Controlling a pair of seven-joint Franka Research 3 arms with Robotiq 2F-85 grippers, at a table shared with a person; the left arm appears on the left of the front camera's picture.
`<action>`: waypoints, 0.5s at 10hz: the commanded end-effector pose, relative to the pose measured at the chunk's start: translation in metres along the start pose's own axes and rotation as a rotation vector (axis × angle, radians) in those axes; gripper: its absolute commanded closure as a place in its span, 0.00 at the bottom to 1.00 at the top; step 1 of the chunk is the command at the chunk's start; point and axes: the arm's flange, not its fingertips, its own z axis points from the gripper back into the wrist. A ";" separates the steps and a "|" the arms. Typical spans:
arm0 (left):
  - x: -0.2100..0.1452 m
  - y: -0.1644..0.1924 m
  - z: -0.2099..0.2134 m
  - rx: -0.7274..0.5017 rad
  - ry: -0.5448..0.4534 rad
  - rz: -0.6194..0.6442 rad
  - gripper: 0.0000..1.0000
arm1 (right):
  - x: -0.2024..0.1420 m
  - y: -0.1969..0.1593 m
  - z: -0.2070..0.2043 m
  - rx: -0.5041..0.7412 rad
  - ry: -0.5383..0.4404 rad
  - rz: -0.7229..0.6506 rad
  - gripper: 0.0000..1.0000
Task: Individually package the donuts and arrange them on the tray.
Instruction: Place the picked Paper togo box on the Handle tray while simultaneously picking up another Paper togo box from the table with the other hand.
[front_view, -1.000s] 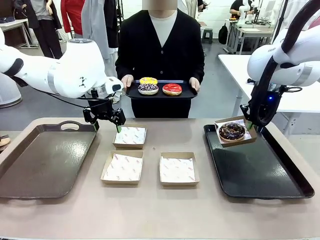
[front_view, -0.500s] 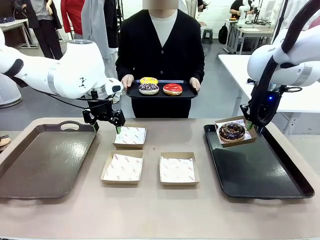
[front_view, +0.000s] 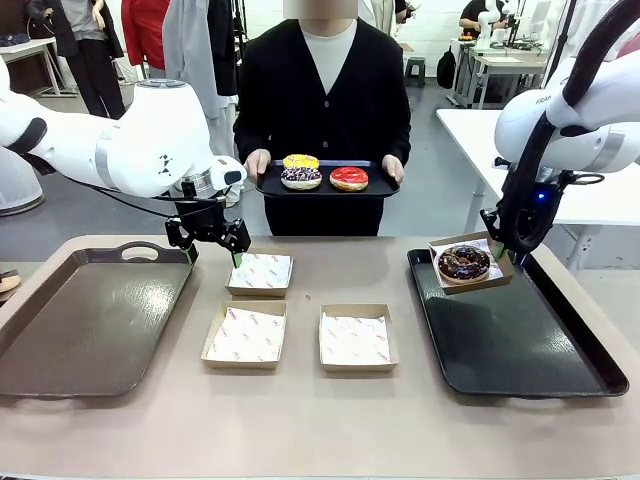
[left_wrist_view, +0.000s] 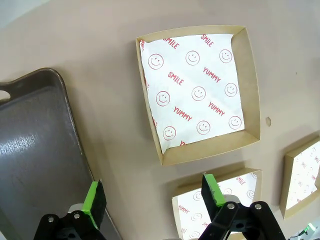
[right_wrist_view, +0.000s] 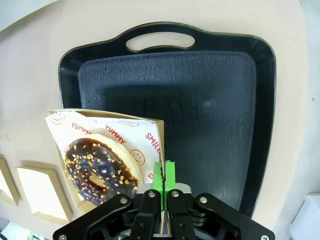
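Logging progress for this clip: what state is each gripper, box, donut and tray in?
Left gripper: open, holding nothing.
Right gripper: shut on held box rim.
Chocolate donut: boxed, tilted above right tray.
Table boxes: three, paper-lined, unfilled.
Other donuts: three, unboxed, on person's tray.

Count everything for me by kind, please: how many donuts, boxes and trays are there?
Donuts: 4 (yellow donut, sprinkled donut, red donut, chocolate donut)
Paper-lined boxes: 4 (far box, near-left box, near-right box, filled box)
Trays: 3 (brown tray, black tray, person's tray)
Total: 11
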 end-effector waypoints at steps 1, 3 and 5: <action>0.009 -0.001 -0.002 0.009 -0.009 0.006 0.00 | -0.001 0.003 -0.003 -0.010 0.012 0.009 0.99; 0.029 -0.013 -0.005 0.015 0.000 -0.007 0.00 | -0.002 0.006 -0.010 -0.029 0.028 0.021 0.99; 0.040 -0.021 -0.011 0.017 0.019 -0.010 0.00 | 0.000 0.013 -0.018 -0.043 0.061 0.029 0.99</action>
